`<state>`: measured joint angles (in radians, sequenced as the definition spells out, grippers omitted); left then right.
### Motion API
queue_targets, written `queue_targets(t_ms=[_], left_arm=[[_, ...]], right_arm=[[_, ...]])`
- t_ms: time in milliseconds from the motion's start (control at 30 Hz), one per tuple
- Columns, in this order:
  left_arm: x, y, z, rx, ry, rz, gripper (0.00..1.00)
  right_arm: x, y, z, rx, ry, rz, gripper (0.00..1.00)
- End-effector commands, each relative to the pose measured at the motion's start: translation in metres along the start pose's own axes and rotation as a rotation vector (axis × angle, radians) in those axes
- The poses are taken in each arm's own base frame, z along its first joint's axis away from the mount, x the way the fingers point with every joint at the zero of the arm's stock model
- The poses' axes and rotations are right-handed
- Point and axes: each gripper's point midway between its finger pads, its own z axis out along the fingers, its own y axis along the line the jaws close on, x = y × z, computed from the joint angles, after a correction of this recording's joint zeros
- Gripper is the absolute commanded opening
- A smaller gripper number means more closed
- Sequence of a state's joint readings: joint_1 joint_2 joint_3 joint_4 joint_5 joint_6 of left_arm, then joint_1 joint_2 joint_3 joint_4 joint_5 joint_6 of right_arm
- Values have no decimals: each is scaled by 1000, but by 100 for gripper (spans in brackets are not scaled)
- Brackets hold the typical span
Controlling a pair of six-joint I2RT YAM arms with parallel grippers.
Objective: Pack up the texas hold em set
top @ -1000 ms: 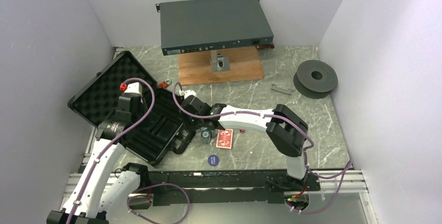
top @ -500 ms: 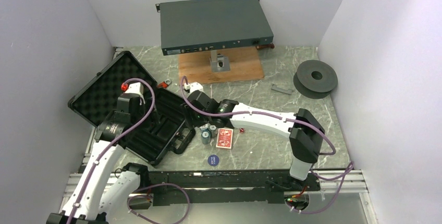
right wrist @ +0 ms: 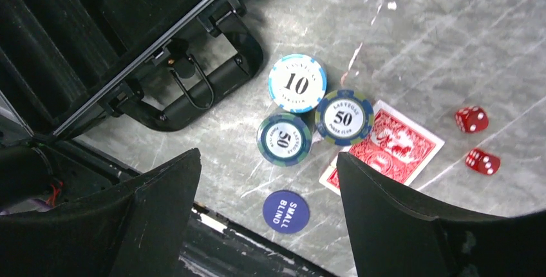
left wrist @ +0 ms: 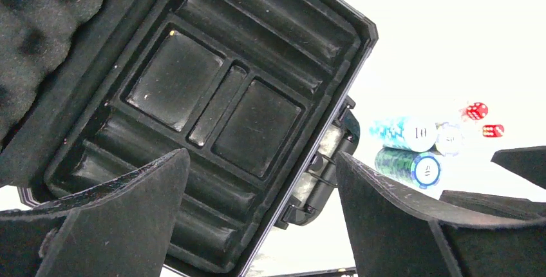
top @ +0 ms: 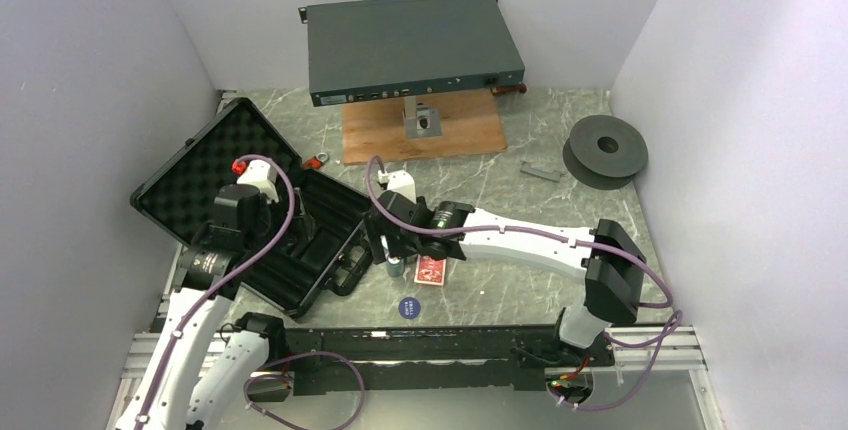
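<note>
**Both grippers spread wide and empty: one over the case, one over the loose pieces**

Right gripper (right wrist: 267, 158): jaws wide apart, gripping nothing, hanging above three chip stacks (right wrist: 297, 83) that stand touching one another on the table (right wrist: 418, 38). Their top faces read 10, 25 and 50. Left gripper (left wrist: 261, 158): jaws equally wide and empty, held over the moulded tray of the open black case (left wrist: 212, 96), touching none of it as far as its wrist view shows. The case lies at the left of the table, with its foam-lined lid (top: 195, 175) tipped back toward the left wall. Its handle (right wrist: 212, 90) faces the chips, just beside them. A red-backed card deck (right wrist: 393, 148) lies flat; whether its corner sits under the 50 stack or merely behind it cannot be told. Two red dice (right wrist: 471, 119) sit just beyond the deck, apart from each other. A blue disc (right wrist: 286, 211) marked SMALL BLIND lies near the table's front edge. In the left wrist view the table is washed out to white. From overhead the right arm covers most of the chips. Surface: grey veined marble. Room: plain white walls on three sides. At the back a grey rack box (top: 410, 45) is raised over a wooden board (top: 420, 135), and a dark spool (top: 605, 148) lies at the right
</note>
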<state>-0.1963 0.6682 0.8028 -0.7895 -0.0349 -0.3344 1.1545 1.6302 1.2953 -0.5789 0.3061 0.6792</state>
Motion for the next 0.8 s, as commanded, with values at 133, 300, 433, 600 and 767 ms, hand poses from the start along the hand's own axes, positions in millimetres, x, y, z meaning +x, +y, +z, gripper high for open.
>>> queue_targets(t_ms=[133,300,433,600,767], left_arm=[[-12,-14,-4,80,-44,31,90],[-11,-14,-4,80,-46,28,89],[-11,-14,-5,78,-55,25,89],[-10,-16,-7,80,-58,29,89],[-10,-18,-7,90,-61,34,89]], right_arm=[[14,-13,-13,105,2,184,81],[24,-15,-7,138,26,236,80],[28,-8,-1,139,46,222,78],[34,-4,4,156,75,224,77],[39,5,12,147,94,227,77]])
